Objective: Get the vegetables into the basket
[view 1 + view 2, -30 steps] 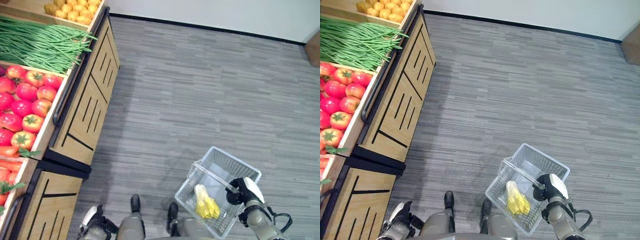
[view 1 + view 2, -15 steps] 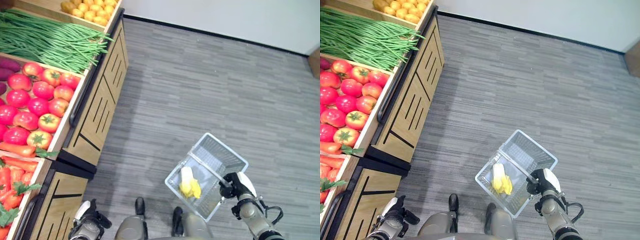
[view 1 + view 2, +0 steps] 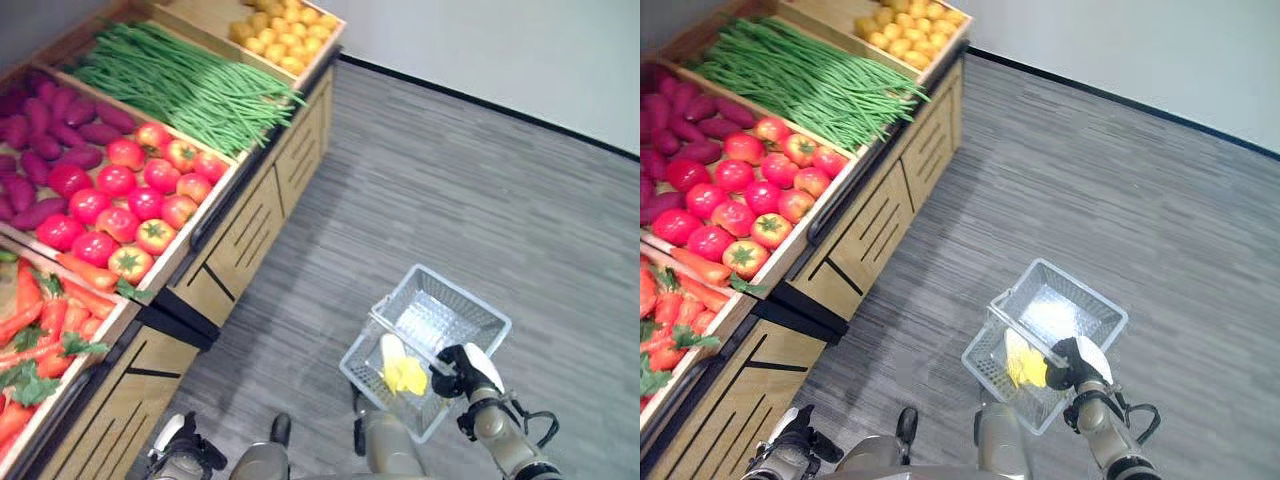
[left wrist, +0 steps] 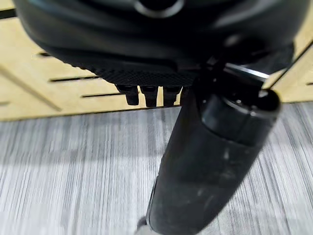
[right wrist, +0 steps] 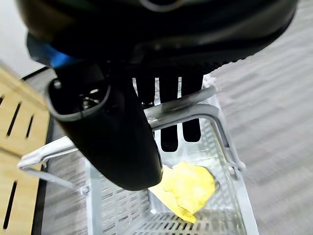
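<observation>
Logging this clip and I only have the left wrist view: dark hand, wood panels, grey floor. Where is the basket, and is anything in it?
Observer: The wire basket hangs from the right hand, whose fingers curl round the basket's handle.
Operator: Any contents?
Observer: One yellow leafy vegetable lies on its bottom.
Operator: What's on the stand?
Observer: Green beans, tomatoes, carrots and purple sweet potatoes in wooden bins.
Operator: And the left hand?
Observer: The left hand is low beside the stand, fingers curled, holding nothing.
</observation>
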